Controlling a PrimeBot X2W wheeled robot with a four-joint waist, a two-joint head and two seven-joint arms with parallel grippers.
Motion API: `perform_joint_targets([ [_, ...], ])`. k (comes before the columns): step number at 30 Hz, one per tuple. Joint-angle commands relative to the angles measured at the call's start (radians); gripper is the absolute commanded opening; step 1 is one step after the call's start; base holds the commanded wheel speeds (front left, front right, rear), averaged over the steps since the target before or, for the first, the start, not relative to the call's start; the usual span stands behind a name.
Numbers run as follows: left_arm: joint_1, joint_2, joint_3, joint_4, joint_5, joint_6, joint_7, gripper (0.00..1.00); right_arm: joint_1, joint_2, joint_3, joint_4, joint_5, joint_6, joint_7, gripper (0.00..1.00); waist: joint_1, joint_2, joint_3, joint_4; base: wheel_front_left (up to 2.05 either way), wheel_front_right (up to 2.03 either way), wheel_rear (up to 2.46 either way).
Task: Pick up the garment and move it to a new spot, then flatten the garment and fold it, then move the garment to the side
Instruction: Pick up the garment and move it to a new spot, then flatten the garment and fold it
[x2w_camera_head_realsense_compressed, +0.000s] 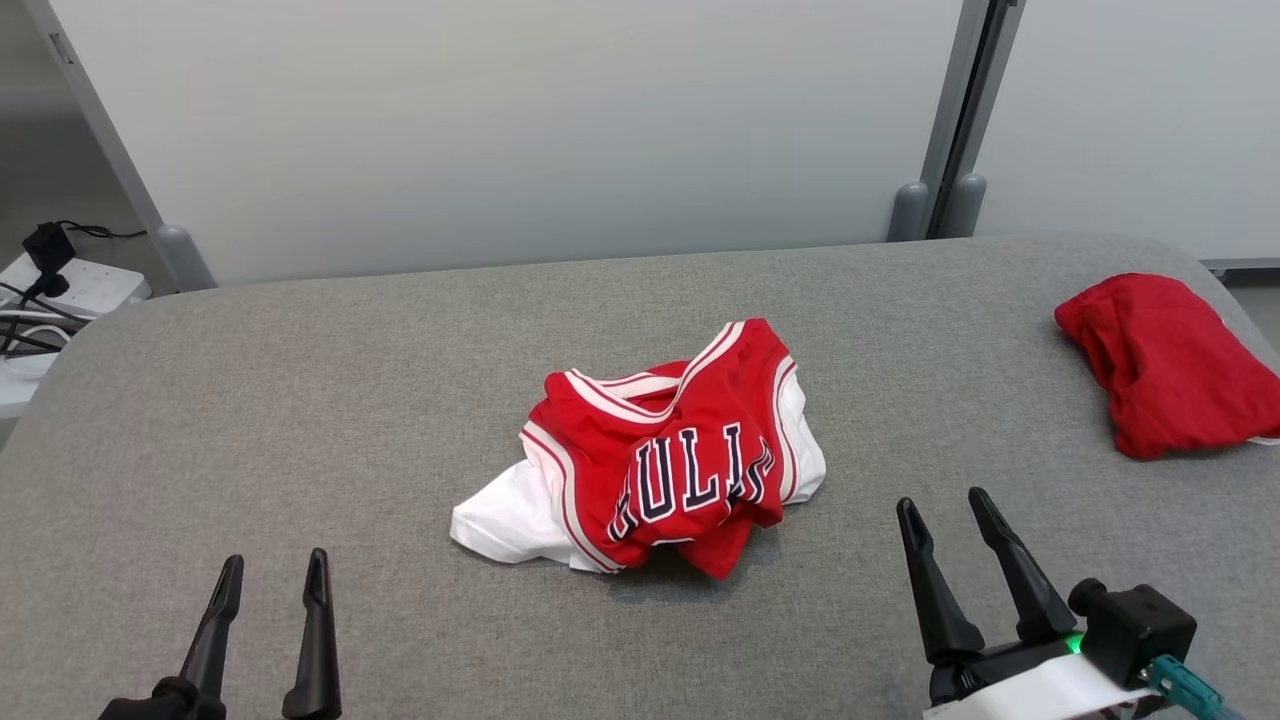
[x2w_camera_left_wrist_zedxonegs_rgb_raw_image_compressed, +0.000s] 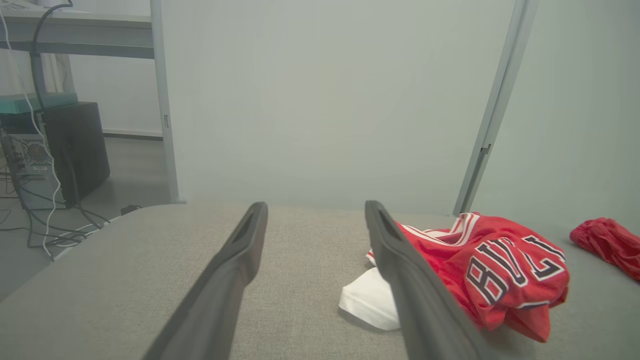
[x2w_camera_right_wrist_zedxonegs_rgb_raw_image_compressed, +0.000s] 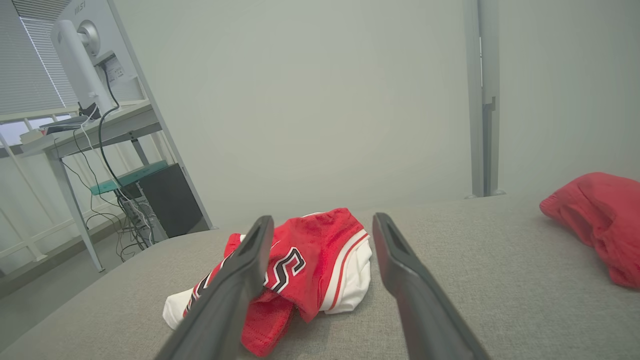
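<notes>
Jersey (x2w_camera_head_realsense_compressed: 660, 470): crumpled heap, middle of bench (x2w_camera_head_realsense_compressed: 300, 400)
Left hand (x2w_camera_head_realsense_compressed: 275, 562): wide open, empty
Right hand (x2w_camera_head_realsense_compressed: 941, 500): wide open, empty

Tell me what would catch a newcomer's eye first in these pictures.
A crumpled red and white jersey lies in the middle of the grey table. A plain red garment sits near its right edge. The left fingers and right fingers, spread open, point toward the jersey from the near side, touching nothing.
</notes>
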Motion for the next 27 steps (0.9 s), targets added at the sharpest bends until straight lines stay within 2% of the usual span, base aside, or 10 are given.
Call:
perform_joint_targets([
  [1, -0.024, 0.003, 0.034, -0.023, 0.006, 0.010, -0.006, 1.00, -0.015, -0.002, 0.025, -0.018, -0.012, 0.000, -0.006, 1.00, 0.0000, -0.0001, -0.003, -0.002, 0.00, 0.00, 0.00],
  [19, -0.007, 0.002, -0.002, -0.010, -0.016, 0.049, -0.006, 1.00, -0.012, -0.002, 0.047, 0.006, 0.003, 0.000, -0.006, 1.00, 0.0000, -0.0001, -0.007, -0.003, 0.00, 0.00, 0.00],
  [24, -0.022, 0.002, -0.023, 0.037, -0.084, 0.051, -0.006, 1.00, -0.014, -0.002, 0.048, 0.006, 0.002, 0.000, -0.006, 1.00, 0.0000, -0.0001, 0.003, -0.003, 0.00, 0.00, 0.00],
  [27, -0.072, 0.002, -0.038, 0.094, -0.148, 0.038, -0.006, 1.00, -0.018, -0.002, 0.054, 0.009, 0.001, 0.000, -0.006, 1.00, 0.0000, -0.0001, 0.018, -0.001, 0.00, 0.00, 0.00],
])
